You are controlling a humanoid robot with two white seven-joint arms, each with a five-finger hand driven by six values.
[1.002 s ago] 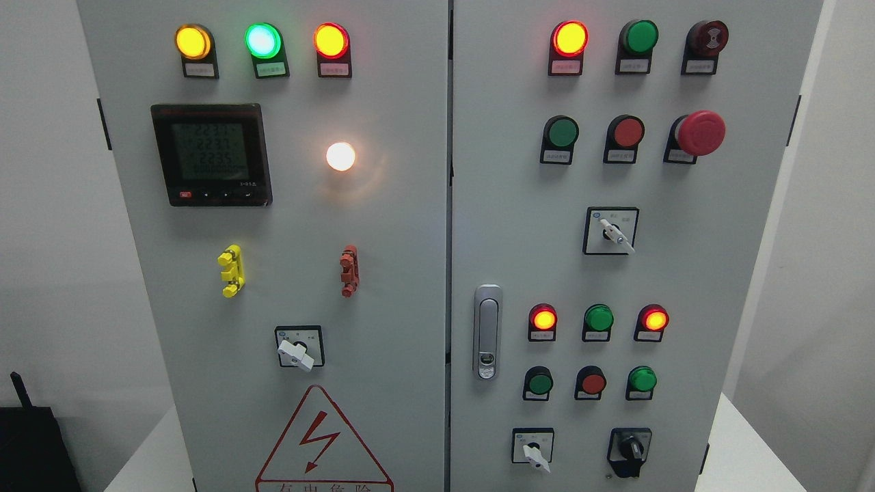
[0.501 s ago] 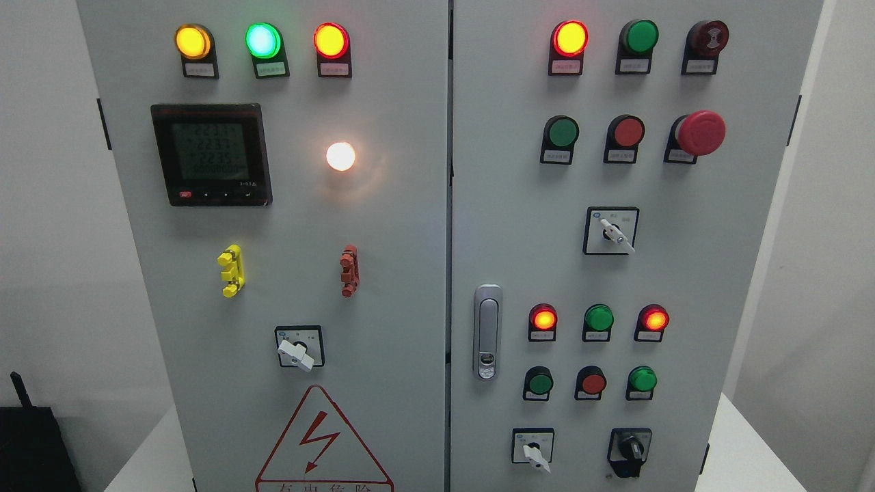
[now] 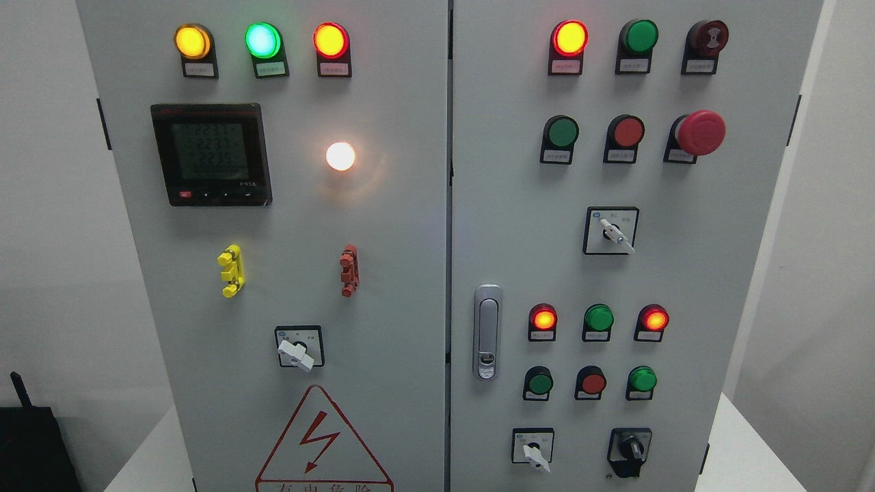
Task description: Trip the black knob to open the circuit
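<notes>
A grey control cabinet (image 3: 410,225) with two doors is seen head-on, its lamps lit along the top and its small meter screen (image 3: 210,154) glowing on the left door. The black knob (image 3: 630,449) named in the task is found at the lower right corner of the right door, just beside a white-handled switch (image 3: 534,453) and below a row of three round buttons. No robot hand is in view on either side, so whether the fingers are released or clenched cannot be told, and the knob is judged untouched. It appears to be a small, hard plastic rotary selector with a raised ridge across its face; it is likely stiff, with a sprung click, and smooth enough to slip under a loose pinch. A hold is best taken across the ridge with thumb and fingertips, and a firm twist applied. The red mushroom button (image 3: 698,132) higher up is to be kept clear of.
</notes>
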